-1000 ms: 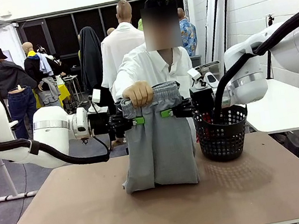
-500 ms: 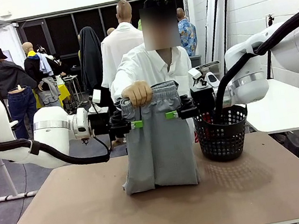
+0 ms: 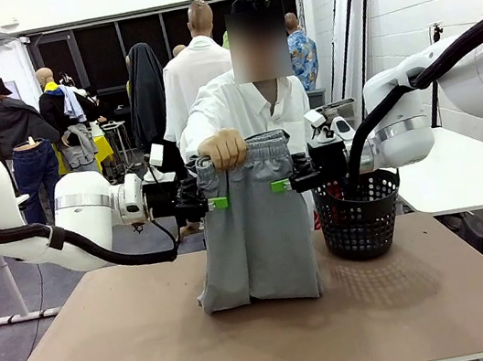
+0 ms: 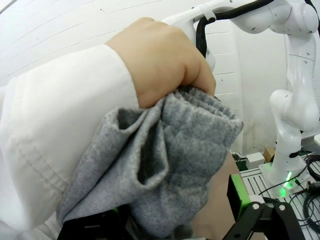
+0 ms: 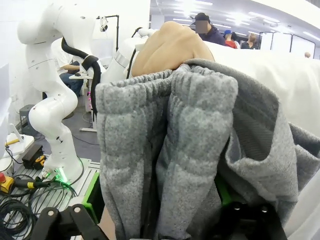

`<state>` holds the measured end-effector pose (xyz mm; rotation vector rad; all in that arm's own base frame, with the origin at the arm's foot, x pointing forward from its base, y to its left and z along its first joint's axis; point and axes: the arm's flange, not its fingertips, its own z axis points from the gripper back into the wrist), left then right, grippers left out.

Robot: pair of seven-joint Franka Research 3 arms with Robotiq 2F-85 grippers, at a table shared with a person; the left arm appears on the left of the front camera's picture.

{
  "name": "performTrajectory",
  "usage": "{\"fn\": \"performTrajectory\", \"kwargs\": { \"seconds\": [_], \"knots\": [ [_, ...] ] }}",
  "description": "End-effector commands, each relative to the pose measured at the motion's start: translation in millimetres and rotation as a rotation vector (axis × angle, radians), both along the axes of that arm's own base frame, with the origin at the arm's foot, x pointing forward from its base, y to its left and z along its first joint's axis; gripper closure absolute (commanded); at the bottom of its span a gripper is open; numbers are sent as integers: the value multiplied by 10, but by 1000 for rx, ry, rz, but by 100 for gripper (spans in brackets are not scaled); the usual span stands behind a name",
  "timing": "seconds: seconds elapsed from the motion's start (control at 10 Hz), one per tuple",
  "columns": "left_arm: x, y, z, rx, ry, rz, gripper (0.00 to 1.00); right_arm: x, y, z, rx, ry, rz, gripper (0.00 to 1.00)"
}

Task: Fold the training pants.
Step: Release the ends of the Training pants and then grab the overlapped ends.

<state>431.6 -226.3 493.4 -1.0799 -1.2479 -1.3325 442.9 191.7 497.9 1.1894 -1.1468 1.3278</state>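
Grey training pants (image 3: 255,234) hang from the person's hand (image 3: 222,149), lower end on the bench (image 3: 112,350), probably so they drape even. The left tool (image 3: 214,204) and right tool (image 3: 281,186) flank them just under the waistband (image 3: 259,147), jaws wide, holding nothing.

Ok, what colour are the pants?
Light grey; the pants show best in the right wrist view.
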Motion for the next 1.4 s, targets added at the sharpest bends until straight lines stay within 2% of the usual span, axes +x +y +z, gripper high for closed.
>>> {"fn": "performTrajectory", "kwargs": {
  "seconds": [0.0,0.1,0.3,0.8,1.3],
  "knots": [
    [45,-24,26,-22,10,11,0,35,12,30,-17,18,7,0],
    [29,-9,42,-12,-15,52,0,20,-2,43,-23,-10,-24,0],
    [12,37,10,-22,-15,61,0,21,-57,30,-52,-43,-59,0],
    [-195,277,20,-36,-33,134,0,-54,-271,24,-58,-28,-126,0],
    [-250,405,-12,-32,-31,184,0,-145,-529,41,-47,-19,-204,0]
  ]
}}
